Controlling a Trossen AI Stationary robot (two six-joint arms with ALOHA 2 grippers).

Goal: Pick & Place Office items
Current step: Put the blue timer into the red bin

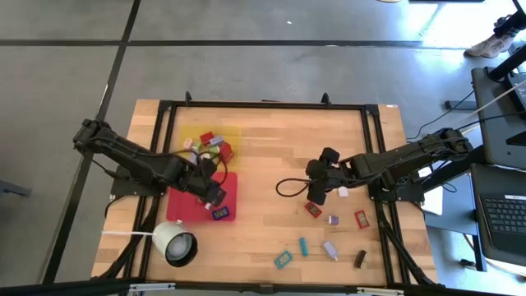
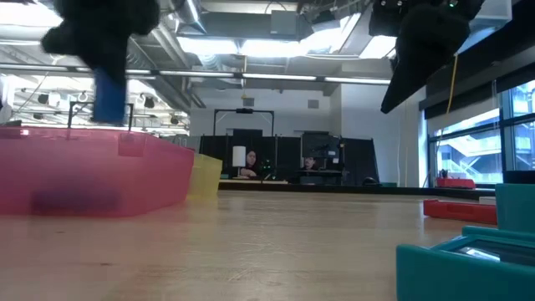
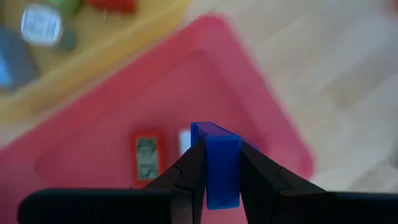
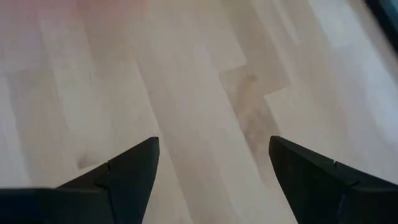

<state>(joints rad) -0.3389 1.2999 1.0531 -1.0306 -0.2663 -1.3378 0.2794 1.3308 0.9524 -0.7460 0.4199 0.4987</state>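
Your left pincer (image 3: pixel 214 180) pinches a small blue plastic block (image 3: pixel 216 163) above the flat red tray (image 1: pixel 228 187), left of frame centre; placing comes next: lower, release. Your right pincer (image 4: pixel 214 180), spread, hovers over bare tabletop (image 4: pixel 205 81).

Upper left: dark left gripper (image 2: pixel 104 38), blurred, holding an upright blue block (image 2: pixel 109 96) above a pink-red tray (image 2: pixel 92 171) at left. Just behind the tray's right end, a yellow tray (image 2: pixel 205 177). Upper right: dark right arm (image 2: pixel 426 46) hanging over the wooden table (image 2: pixel 251 242). Lower right: teal piece (image 2: pixel 468 263); a low red piece (image 2: pixel 460 207) farther back.
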